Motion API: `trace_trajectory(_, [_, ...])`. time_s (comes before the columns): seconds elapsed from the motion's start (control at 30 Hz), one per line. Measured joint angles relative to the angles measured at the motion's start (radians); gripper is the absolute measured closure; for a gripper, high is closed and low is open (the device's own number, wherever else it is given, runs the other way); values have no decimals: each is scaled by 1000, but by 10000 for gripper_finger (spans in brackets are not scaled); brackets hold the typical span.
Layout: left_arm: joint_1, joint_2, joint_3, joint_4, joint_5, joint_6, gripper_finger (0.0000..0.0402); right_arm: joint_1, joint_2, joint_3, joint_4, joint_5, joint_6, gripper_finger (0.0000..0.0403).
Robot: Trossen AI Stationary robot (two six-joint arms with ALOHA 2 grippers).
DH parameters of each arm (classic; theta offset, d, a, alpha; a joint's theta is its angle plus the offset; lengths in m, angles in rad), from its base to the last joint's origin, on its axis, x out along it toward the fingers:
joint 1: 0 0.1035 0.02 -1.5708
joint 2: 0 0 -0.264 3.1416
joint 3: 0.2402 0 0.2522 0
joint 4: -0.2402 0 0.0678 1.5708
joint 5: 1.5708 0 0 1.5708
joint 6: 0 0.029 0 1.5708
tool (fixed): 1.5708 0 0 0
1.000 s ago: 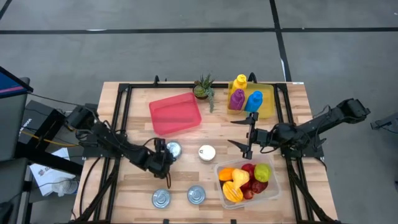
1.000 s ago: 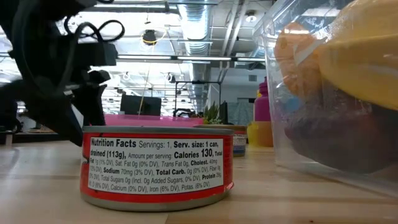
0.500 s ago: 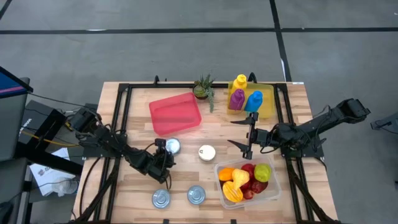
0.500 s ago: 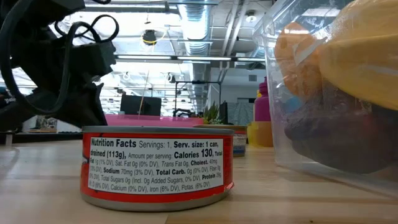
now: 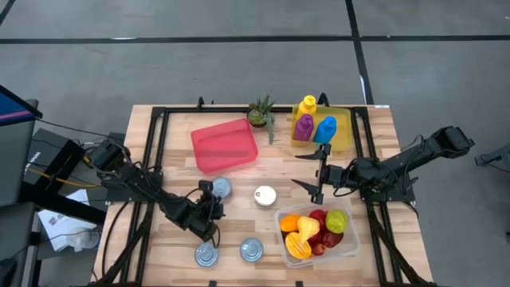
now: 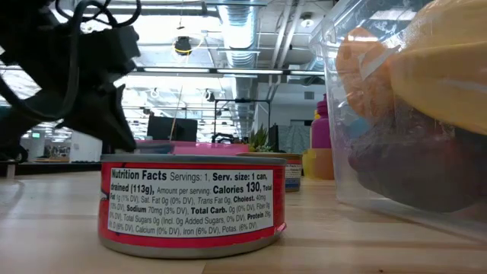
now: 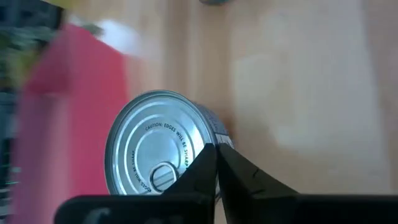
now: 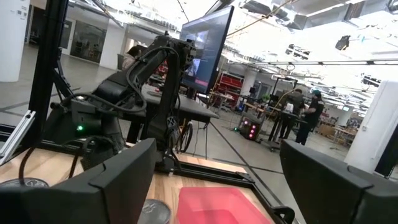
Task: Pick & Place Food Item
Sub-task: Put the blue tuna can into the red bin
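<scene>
Just now the left gripper (image 5: 209,229), fingers pressed together, holds the silver round tin can (image 5: 206,254) by its rim near the red tray, while the right gripper (image 5: 317,185) waits spread wide, well apart to the right.

Three silver-lidded cans (image 5: 221,188) upright on wooden table (image 5: 374,159).

The table (image 5: 374,255) is pale wood with a black frame. A red tray (image 5: 225,145) lies far left. Yellow (image 5: 307,104), purple (image 5: 304,127) and blue (image 5: 325,129) bottles stand in a yellow bin (image 5: 344,131). The near can (image 6: 192,204) has a red label with black print on a white panel. The cans' tops (image 7: 155,152) are silver.
</scene>
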Motion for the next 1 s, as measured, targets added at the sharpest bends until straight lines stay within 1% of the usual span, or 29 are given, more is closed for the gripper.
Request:
trace_trajectory(0.13, [-13, 15, 34, -53, -127, 2, 401, 0, 0, 0, -3, 0, 0, 75])
trace_trajectory(0.23, [-8, 40, 55, -87, -196, 3, 401, 0, 0, 1, -7, 0, 0, 75])
trace_trajectory(0.37, [28, 87, 78, -130, -301, 3, 401, 0, 0, 1, -10, 0, -1, 75])
trace_trajectory(0.53, [96, 119, 96, -160, -393, 20, 401, 0, 0, 1, -11, 0, -2, 75])
trace_trajectory(0.6, [128, 116, 97, -159, -408, 45, 401, 0, 0, 1, -13, 0, -3, 75])
trace_trajectory(0.7, [175, 85, 97, -162, -398, 53, 401, 0, 0, 1, -15, 0, -3, 75])
trace_trajectory(0.83, [232, -1, 97, -153, -336, 48, 401, -1, 0, 1, -15, 0, -3, 75])
trace_trajectory(0.93, [257, -86, 97, -147, -334, 70, 401, -1, 0, 1, -15, 0, -3, 75])
trace_trajectory(1.0, [284, -135, 95, -145, -310, 86, 401, -1, 0, 1, -15, 0, -3, 75])
